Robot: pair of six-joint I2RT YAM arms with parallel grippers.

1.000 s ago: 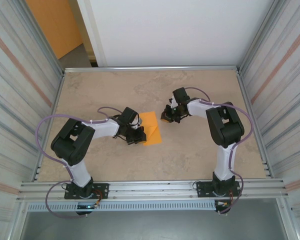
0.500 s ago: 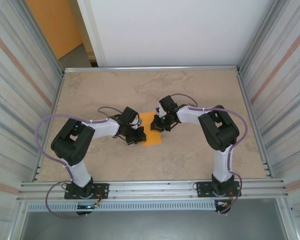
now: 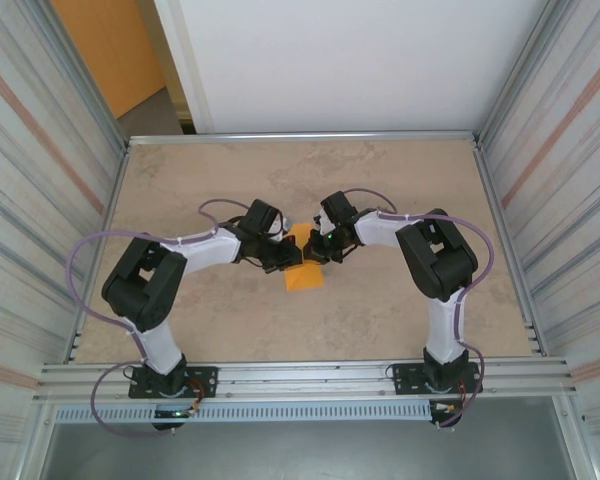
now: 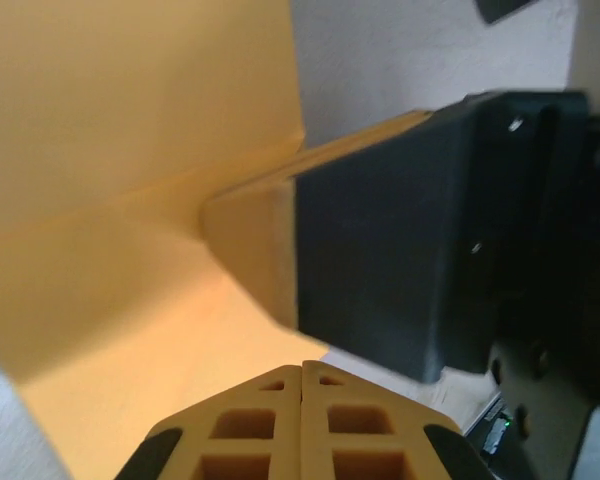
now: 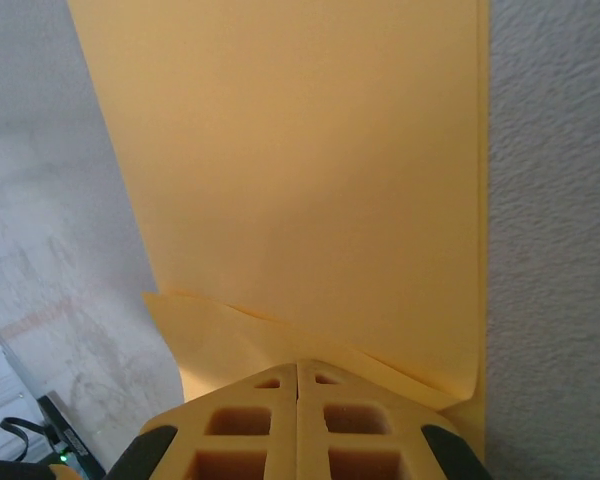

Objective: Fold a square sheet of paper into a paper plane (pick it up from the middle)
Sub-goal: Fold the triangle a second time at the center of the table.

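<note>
Roughly, folded orange paper (image 3: 306, 276), long axis near-to-far

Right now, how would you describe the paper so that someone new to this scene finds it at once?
Look at the beige table; near its middle the left fingers and right fingers meet. The paper is held between them, partly raised, sticking out toward the arm bases. It is the table's sole bright-orange thing; the orange panel stands beyond the far-left corner.
</note>
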